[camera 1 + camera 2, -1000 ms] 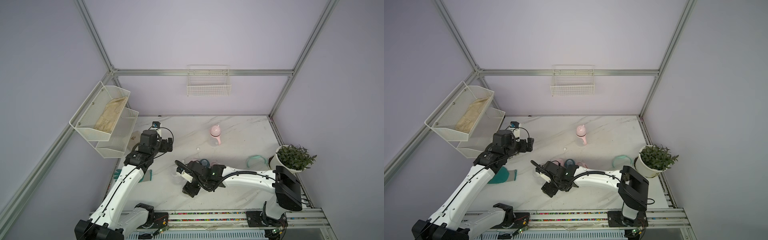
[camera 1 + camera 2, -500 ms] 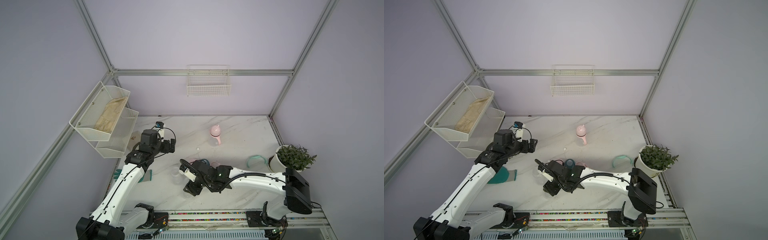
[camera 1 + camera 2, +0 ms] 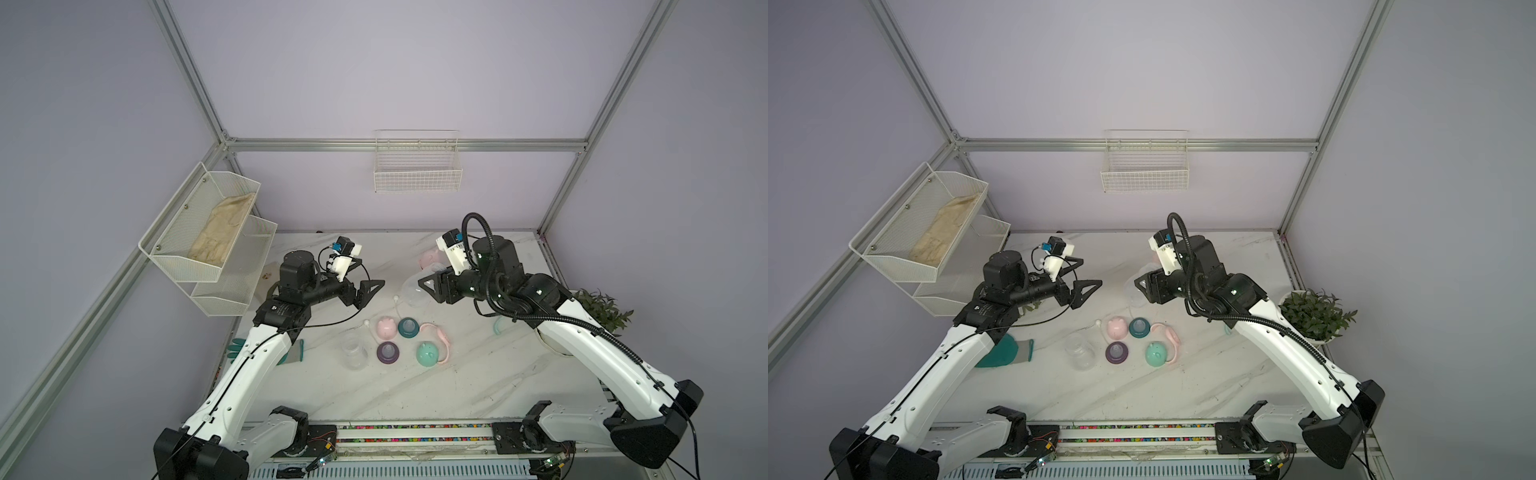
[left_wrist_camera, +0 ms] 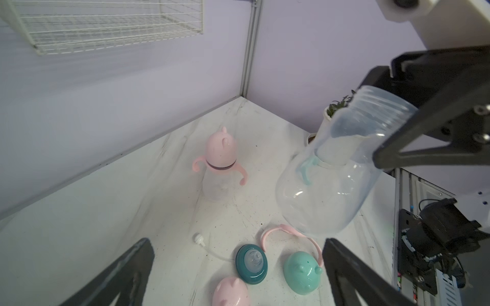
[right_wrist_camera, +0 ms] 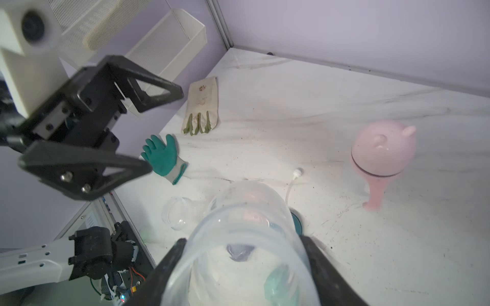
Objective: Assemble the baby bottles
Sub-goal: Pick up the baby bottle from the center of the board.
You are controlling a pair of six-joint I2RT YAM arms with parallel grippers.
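Tabletop (image 3: 374, 395); left arm (image 3: 257, 365), right arm (image 3: 602, 355) aloft, facing.

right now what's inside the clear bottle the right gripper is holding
The clear bottle looks empty: through its wall only the plant pot and a mint handle ring behind it show. The right gripper is clamped on its neck, whose sides its fingers cover.

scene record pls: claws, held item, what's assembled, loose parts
left claw: open, empty
right claw: shut on clear bottle at its neck, held above the table
assembled: one pink-capped bottle, upright at the table's rear
loose on table: second clear bottle, pink cap, mint cap, teal collar, purple collar, pink handle ring, straw
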